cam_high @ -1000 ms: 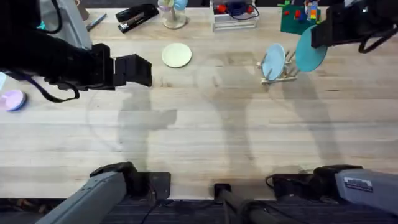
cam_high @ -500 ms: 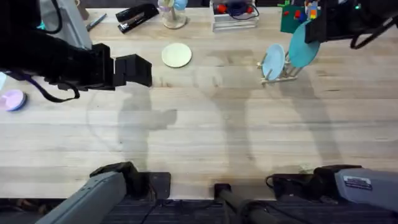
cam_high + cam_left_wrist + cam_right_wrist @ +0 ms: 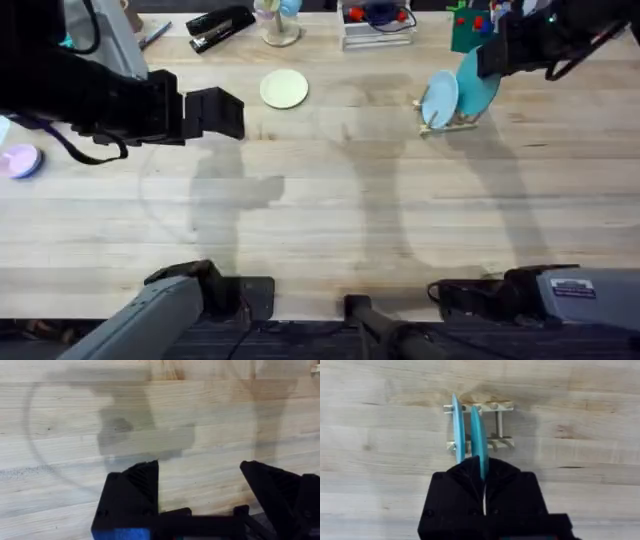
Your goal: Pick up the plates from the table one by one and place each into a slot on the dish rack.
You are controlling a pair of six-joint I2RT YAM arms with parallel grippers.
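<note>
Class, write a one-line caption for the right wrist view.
Right gripper lowers a teal-blue plate on edge into the dish rack, beside a paler blue plate.

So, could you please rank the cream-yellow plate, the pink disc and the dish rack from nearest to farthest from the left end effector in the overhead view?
1. Cream-yellow plate: lying flat on the table just beyond the left end effector, toward the middle.
2. Pink disc: at the table's left edge, behind the arm.
3. Dish rack: far across on the right side, holding the light-blue plate.
</note>
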